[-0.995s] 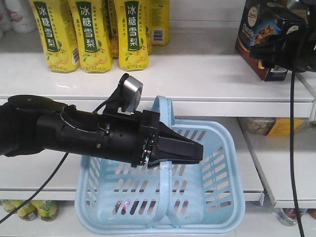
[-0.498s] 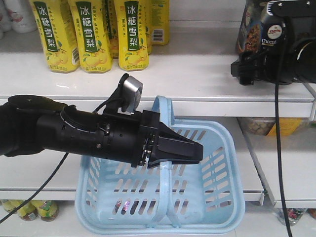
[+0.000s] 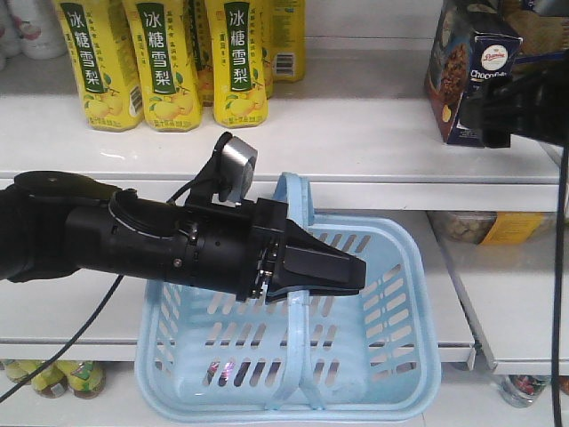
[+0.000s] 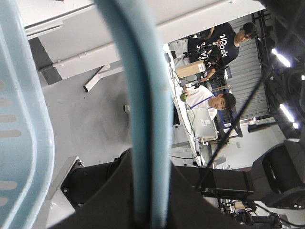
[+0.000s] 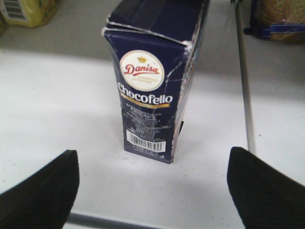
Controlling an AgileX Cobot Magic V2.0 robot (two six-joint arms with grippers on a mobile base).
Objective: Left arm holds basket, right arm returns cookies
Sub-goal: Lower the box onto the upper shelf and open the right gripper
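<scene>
Yellow drink cartons (image 3: pixel 160 62) stand left on the shelf (image 3: pixel 356 133); the cookies (image 5: pixel 157 81) stand upright at right, free between the right gripper (image 5: pixel 152 188) jaws, spread apart. The left gripper (image 3: pixel 320 271) jaws clamp the empty basket (image 3: pixel 391 356) handle.

Plastic, card and matt black hardware at a white shelf

The basket (image 3: pixel 391 356) is smooth, slightly glossy light blue plastic; the cookies (image 5: pixel 155 90) box is printed dark navy card, creased and scuffed white along its edges. The left arm (image 3: pixel 169 245) has a matt black casing, its camera (image 3: pixel 236 169) faced in dull grey. The shelf (image 3: pixel 356 133) is smooth, faintly shiny white; the drink cartons (image 3: pixel 169 62) are glossy yellow.
</scene>
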